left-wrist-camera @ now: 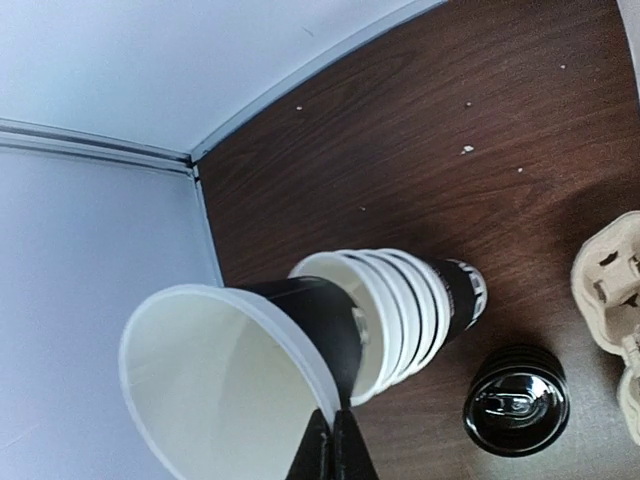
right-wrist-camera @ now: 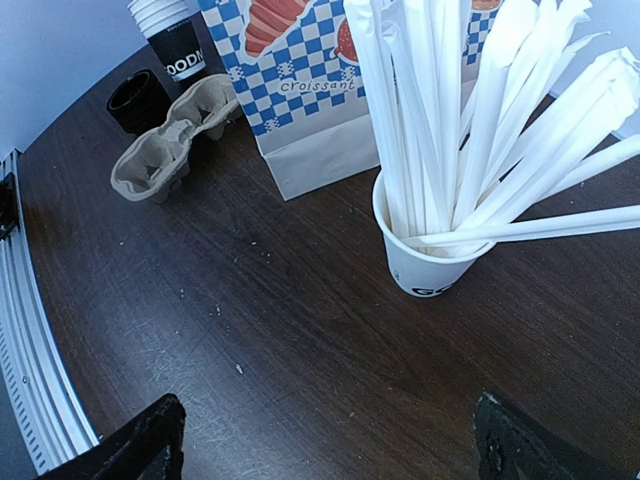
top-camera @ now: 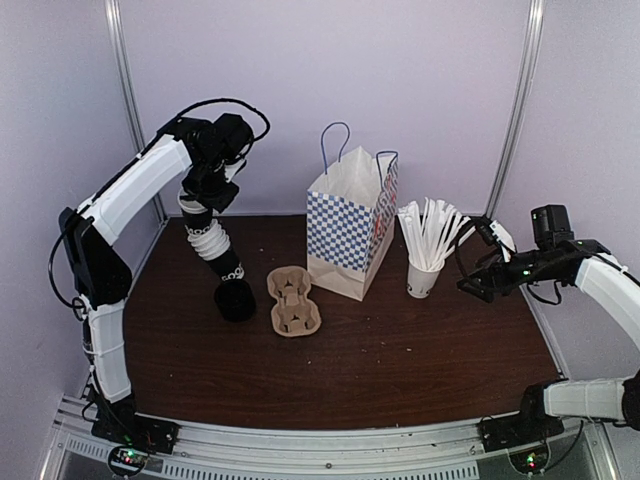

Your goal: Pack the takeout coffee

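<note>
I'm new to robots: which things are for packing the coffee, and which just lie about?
For the job: cup stack, its top cup pinched by the left gripper; black lids, bag, perhaps the carrier.
Lying about: cup of sticks.

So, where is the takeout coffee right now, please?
In the top view, there is no made-up takeout coffee yet, only empty cups; a stack of black lids stands left of centre on the table, between the leaning cup stack and the cardboard carrier.

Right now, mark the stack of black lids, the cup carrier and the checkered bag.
Stack of black lids: left wrist view, centre of black lid.
Cup carrier [top-camera: 293, 300]: top external view, middle ridge between wells.
Checkered bag [top-camera: 343, 235]: top external view, checkered front face.
</note>
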{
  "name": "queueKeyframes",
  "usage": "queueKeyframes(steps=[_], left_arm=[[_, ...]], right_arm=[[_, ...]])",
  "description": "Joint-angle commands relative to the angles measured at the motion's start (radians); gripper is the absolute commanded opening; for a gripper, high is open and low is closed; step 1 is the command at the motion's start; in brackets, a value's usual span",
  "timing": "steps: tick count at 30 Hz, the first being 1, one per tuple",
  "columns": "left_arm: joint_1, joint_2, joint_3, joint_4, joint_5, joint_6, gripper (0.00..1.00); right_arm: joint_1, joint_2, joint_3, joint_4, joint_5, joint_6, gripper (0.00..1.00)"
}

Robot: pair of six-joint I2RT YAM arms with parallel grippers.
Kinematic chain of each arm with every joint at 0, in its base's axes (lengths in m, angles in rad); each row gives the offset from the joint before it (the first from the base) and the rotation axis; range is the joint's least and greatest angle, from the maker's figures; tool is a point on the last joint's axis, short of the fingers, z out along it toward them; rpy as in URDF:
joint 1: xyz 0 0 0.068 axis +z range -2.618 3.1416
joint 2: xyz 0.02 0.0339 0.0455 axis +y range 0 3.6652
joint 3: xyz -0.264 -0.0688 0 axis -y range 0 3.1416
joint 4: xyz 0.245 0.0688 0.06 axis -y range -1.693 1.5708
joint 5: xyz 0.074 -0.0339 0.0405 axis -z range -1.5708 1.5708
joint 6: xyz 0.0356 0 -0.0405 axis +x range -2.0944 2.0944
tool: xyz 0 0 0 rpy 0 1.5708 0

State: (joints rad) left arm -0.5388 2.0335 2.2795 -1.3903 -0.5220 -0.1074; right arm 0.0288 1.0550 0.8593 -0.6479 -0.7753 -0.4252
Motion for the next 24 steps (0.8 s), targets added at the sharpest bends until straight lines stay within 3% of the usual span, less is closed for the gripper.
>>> queueKeyframes(steps=[1, 2, 3, 7, 19, 24], left_arm=[[0.019, 0.004, 0.050, -0.040, 0.039, 0.020, 0.00], [0.058, -0.016, 0.040, -0.015, 0.314, -0.010, 0.00], [0.084, -0.052, -0.013, 0.046, 0.439, -0.055, 0.00], [0.044, -0.063, -0.017, 0.045, 0.246, -0.037, 0.00], [0.040, -0.078, 0.020, 0.021, 0.233, -0.026, 0.00], [0.019, -0.102, 0.159, -0.044, 0.212, -0.024, 0.00]], right_arm=[[0.011, -0.012, 0.002, -0.006, 0.010, -0.015, 1.00], [0.011, -0.011, 0.001, -0.006, 0.009, -0.015, 1.00], [0.010, -0.011, 0.001, -0.005, 0.009, -0.015, 1.00], [0.012, -0.011, 0.003, -0.007, 0.012, -0.015, 1.00], [0.012, -0.012, 0.000, -0.004, 0.015, -0.015, 1.00], [0.012, -0.009, 0.001, -0.004, 0.018, -0.012, 1.00]])
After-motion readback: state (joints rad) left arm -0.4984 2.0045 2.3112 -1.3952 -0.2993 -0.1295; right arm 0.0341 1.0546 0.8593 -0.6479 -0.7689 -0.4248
